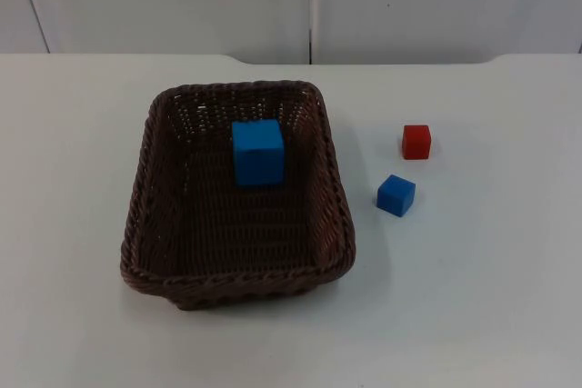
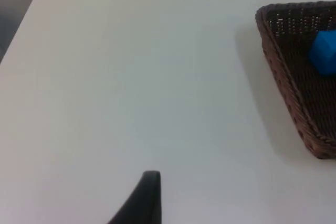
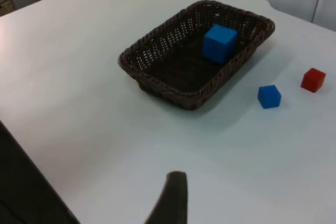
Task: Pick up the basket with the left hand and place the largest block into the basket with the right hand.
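Observation:
A dark brown wicker basket (image 1: 238, 279) rests on the white table, left of centre. The largest block, a blue cube (image 1: 257, 153), lies inside it near the far end; the same cube (image 3: 219, 42) sits in the basket (image 3: 157, 72) in the right wrist view. A small blue cube (image 1: 396, 194) and a small red cube (image 1: 416, 142) stand on the table to the basket's right. My left gripper (image 2: 147, 192) hovers over bare table beside the basket (image 2: 283, 77), apart from it. My right gripper (image 3: 173, 195) is held well back from basket and cubes. Both arms hold nothing.
The grey partition wall (image 1: 309, 2) closes the table's far side. Bare white table top (image 1: 482, 297) surrounds the basket and the two small cubes. A dark area (image 3: 26, 192) lies past the table's edge in the right wrist view.

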Controlling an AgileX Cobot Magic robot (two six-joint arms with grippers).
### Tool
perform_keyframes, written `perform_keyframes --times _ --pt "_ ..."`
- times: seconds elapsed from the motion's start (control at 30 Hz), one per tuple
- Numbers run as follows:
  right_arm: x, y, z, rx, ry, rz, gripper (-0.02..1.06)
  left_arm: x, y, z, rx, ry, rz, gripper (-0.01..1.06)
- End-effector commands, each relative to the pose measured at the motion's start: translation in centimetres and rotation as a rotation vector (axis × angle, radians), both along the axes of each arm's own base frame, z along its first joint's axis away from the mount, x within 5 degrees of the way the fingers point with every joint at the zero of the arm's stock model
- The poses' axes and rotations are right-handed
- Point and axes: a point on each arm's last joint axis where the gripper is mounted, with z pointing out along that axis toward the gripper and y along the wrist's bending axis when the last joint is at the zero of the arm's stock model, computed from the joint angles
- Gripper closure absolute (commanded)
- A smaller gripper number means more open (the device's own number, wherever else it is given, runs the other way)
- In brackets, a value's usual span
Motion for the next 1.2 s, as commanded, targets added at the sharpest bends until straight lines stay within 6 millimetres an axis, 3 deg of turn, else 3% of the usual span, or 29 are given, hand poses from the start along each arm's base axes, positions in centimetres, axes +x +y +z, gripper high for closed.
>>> perform_keyframes --times 0.0,0.13,0.8,0.97,1.17 --pt "0.2 0.1 -0.3 -0.004 -0.003 -0.011 0.29 0.1 0.1 0.0 -0.002 -0.012 0.008 0.00" --pt "0.7 0.6 -2.1 -0.058 0.048 -0.016 0.29 0.1 0.1 0.0 -0.002 -0.012 0.008 0.00" --pt "0.6 0.6 -2.0 -0.052 0.047 -0.011 0.28 0.1 0.0 0.0 0.000 -0.012 0.006 0.00" --pt "0.6 0.6 -2.0 -0.052 0.047 -0.011 -0.01 0.1 0.0 0.0 -0.002 -0.012 0.005 0.00" --pt "0.6 0.6 -2.0 -0.052 0.047 -0.011 -0.01 0.1 0.0 0.0 -0.002 -0.012 0.005 0.00"
